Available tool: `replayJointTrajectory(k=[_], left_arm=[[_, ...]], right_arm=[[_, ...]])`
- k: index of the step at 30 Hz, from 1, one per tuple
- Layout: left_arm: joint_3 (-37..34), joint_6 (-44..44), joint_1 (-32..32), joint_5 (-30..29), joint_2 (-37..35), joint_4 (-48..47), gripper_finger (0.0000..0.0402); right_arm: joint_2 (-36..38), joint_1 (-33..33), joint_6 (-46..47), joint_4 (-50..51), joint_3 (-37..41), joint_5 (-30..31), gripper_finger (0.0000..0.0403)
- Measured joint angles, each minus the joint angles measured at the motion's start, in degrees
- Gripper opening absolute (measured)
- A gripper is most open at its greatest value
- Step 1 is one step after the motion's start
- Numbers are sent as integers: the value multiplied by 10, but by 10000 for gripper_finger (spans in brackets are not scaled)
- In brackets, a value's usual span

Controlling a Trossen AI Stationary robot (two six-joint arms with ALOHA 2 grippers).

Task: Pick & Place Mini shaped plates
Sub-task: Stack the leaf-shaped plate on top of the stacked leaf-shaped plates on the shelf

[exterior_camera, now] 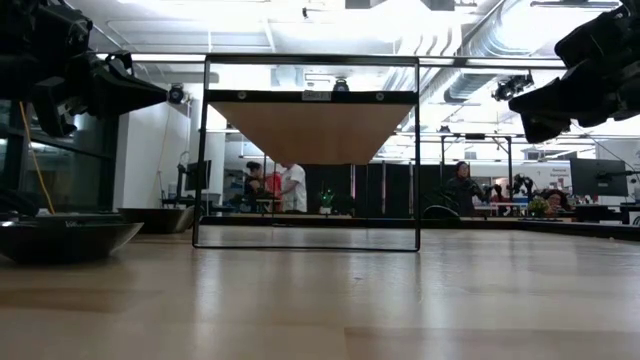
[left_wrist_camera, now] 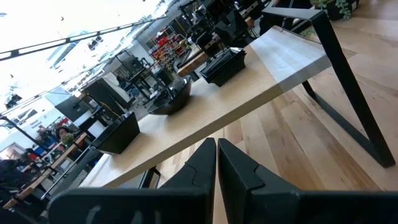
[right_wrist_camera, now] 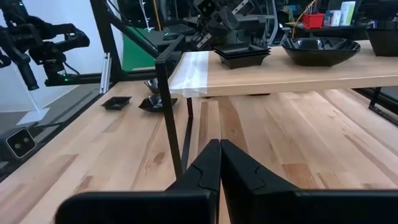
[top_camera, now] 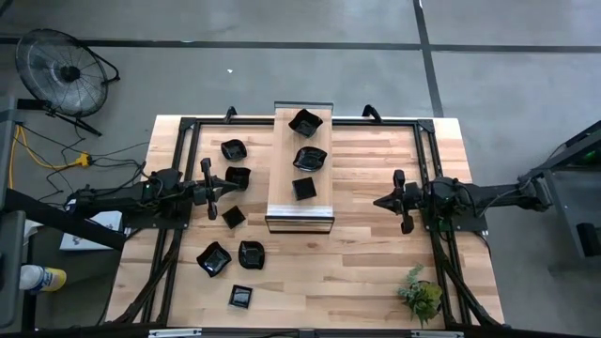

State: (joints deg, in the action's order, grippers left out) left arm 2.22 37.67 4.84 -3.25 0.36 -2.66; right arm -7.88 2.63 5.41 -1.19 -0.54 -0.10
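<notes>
On my left, the left claw (top_camera: pixel 220 191) has its fingers pressed together on nothing, hovering among the loose black plates on the table: one (top_camera: pixel 238 176) just beside its tip, another (top_camera: pixel 234 217) just below, more toward the near edge. In the middle, the wooden shelf (top_camera: pixel 282 160) carries three plates (top_camera: pixel 309 158) in a row. On my right, the right claw (top_camera: pixel 390 201) is likewise pressed together and empty, well apart from every plate.

A small green plant (top_camera: pixel 420 294) stands near the front right corner of the wooden desk (top_camera: pixel 366 235). A raised wooden shelf (top_camera: pixel 300 208) stands at the middle of the back edge. A fan (top_camera: pixel 63 69) is on the floor beside the back left corner.
</notes>
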Motion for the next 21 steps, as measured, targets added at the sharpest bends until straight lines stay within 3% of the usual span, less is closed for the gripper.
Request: replayJointTrajectory(k=[21], left_arm=[[0,0,0,0,0,0,12]], right_arm=[[0,0,-9,0,0,1,7]])
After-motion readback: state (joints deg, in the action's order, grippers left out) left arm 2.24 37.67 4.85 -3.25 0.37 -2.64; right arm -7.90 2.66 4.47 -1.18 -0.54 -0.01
